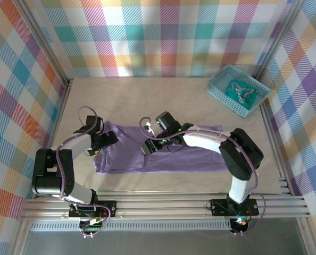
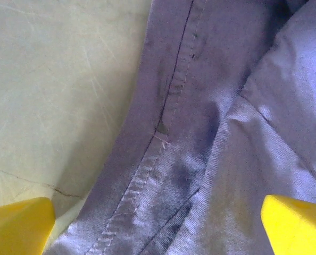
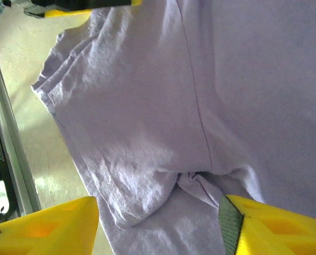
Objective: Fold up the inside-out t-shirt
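Left arm is bent at the elbow and brought in low. The left end effector (image 1: 106, 141) is pointed down over the left end of the lavender-purple soft cotton t-shirt (image 1: 184, 159). Right arm is stretched leftward across the shirt, and the right end effector (image 1: 150, 144) is set low over its middle-left part.

T-shirt is laid flat as a long folded band on the pale surface (image 1: 147, 95), directly beneath both end effectors. A small teal plastic basket (image 1: 238, 89) holding a teal-green garment (image 1: 241, 91) is seen well apart, beyond and to the right of the right end effector.

Left end effector (image 2: 158, 226): yellow fingers (image 2: 19, 226) are spread wide, nothing gripped. A stitched hem (image 2: 147, 175) is seen beneath it.

Right end effector (image 3: 160, 226): jaws are parted. A bunched fold (image 3: 198, 183) is seen between them, not clamped.
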`<action>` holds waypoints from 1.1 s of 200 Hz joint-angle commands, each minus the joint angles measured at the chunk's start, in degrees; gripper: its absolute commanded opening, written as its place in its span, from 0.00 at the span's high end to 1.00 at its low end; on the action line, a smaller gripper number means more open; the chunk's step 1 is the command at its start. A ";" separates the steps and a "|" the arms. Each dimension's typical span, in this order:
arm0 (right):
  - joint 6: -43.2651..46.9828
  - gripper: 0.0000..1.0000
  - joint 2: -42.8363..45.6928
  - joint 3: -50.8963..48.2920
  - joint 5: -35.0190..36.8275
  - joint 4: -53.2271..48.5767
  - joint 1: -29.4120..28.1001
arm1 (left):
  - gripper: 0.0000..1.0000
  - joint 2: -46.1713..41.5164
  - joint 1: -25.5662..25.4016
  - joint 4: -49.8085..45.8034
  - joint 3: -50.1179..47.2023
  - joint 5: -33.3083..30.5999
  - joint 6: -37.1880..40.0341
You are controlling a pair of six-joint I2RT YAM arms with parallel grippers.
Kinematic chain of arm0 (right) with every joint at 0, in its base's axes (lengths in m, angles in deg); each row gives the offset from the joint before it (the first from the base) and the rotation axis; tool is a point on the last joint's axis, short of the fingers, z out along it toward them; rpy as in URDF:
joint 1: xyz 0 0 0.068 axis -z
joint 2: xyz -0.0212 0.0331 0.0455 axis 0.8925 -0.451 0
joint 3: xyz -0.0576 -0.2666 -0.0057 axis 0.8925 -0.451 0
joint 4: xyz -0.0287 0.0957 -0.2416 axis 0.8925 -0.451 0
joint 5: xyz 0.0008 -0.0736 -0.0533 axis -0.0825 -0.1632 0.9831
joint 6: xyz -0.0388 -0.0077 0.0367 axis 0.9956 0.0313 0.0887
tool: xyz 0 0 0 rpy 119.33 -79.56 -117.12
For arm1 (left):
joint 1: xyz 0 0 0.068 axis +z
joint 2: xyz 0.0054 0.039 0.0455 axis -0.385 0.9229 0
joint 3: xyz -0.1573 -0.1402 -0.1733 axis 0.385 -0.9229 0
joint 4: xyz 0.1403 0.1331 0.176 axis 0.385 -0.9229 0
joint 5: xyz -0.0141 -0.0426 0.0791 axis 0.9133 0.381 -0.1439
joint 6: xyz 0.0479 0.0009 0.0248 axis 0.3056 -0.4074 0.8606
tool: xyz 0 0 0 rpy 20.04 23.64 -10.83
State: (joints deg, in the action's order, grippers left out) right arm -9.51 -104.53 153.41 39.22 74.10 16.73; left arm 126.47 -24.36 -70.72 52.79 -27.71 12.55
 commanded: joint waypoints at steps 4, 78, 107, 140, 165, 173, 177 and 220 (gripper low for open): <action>0.57 0.39 1.66 -1.01 -1.56 0.03 0.49 | 0.00 1.50 -1.05 0.52 -1.74 10.16 1.71; -0.30 0.39 0.92 -0.68 -1.79 -0.42 0.75 | 0.20 -0.53 -7.29 5.77 -4.92 14.95 1.79; -0.39 0.40 1.06 -0.70 -1.34 -0.66 0.75 | 0.37 0.57 -7.95 6.81 -5.39 16.71 2.24; -0.35 0.40 1.16 -0.34 -0.95 -1.23 0.75 | 0.56 0.62 -8.58 9.69 -5.96 20.53 1.87; -0.04 0.40 1.07 0.01 -0.43 -1.76 0.75 | 0.73 0.66 -8.70 10.97 -6.47 21.81 1.86; 0.12 0.40 0.90 0.20 -0.30 -2.05 0.75 | 0.84 0.90 -8.75 11.11 -6.42 21.32 1.65; 0.14 0.40 0.83 0.33 -0.20 -2.20 0.75 | 0.89 1.05 -8.74 10.99 -6.34 20.83 1.58; 1.34 0.41 2.55 0.44 1.90 -4.39 1.54 | 1.00 -0.82 -7.54 4.01 -2.17 7.24 -1.70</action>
State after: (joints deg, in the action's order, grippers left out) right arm -9.53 -104.50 152.73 39.72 72.09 17.28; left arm 126.80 -32.52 -61.14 48.46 -13.20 13.46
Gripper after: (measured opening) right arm 0.596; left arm 0.053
